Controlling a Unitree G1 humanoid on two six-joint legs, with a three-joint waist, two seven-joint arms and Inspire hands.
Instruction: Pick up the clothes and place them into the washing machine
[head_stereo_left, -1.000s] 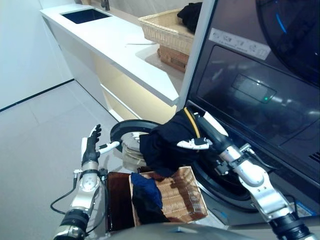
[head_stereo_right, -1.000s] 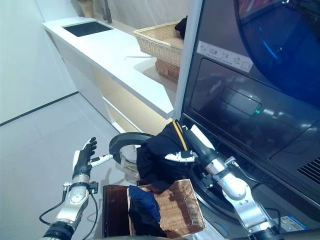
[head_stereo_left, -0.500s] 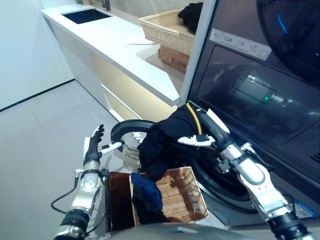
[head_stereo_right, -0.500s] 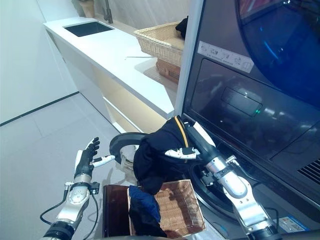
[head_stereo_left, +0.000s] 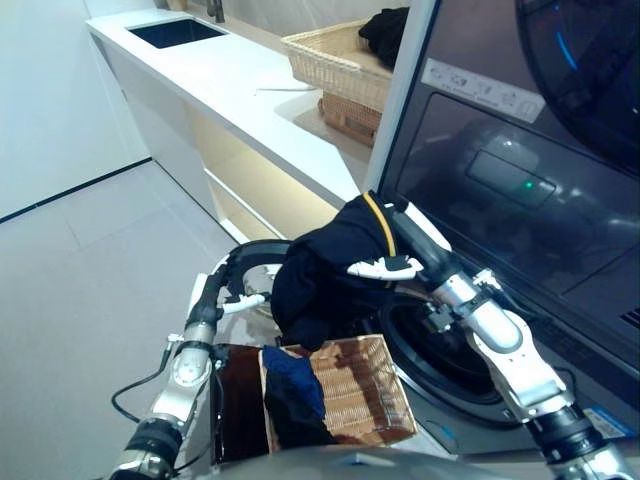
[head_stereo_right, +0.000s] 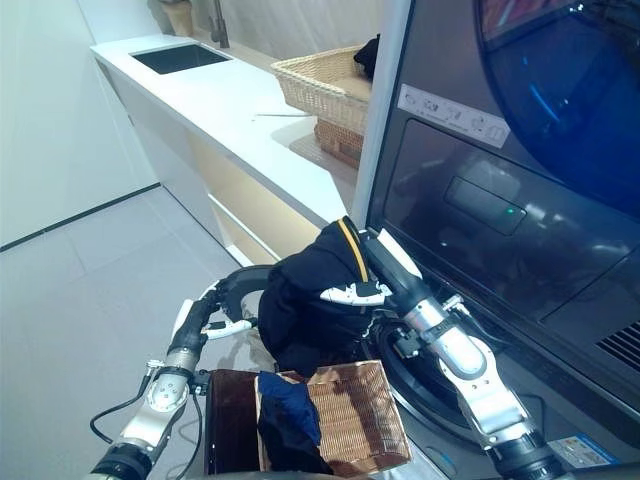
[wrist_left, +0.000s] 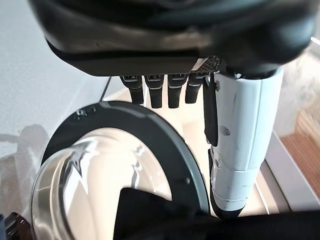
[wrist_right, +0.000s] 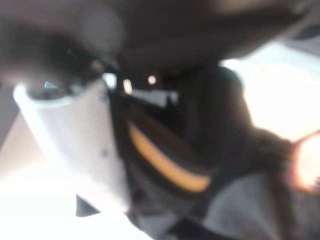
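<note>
Right hand (head_stereo_left: 400, 262) grips a dark garment (head_stereo_left: 325, 272) with a yellow stripe, fingers curled into the cloth, white-covered thumb across it. Garment hangs bunched in front of the washing machine (head_stereo_left: 520, 190), above the woven basket (head_stereo_left: 355, 390) and just before the drum opening (head_stereo_left: 440, 345). More dark blue clothing (head_stereo_left: 293, 392) lies in the basket. Left hand (head_stereo_left: 212, 298) is at the rim of the open round door (head_stereo_left: 250, 262), fingers straight, holding nothing. On the white desk (head_stereo_left: 230, 85) beyond, a wicker basket (head_stereo_left: 335, 55) with dark cloth.
</note>
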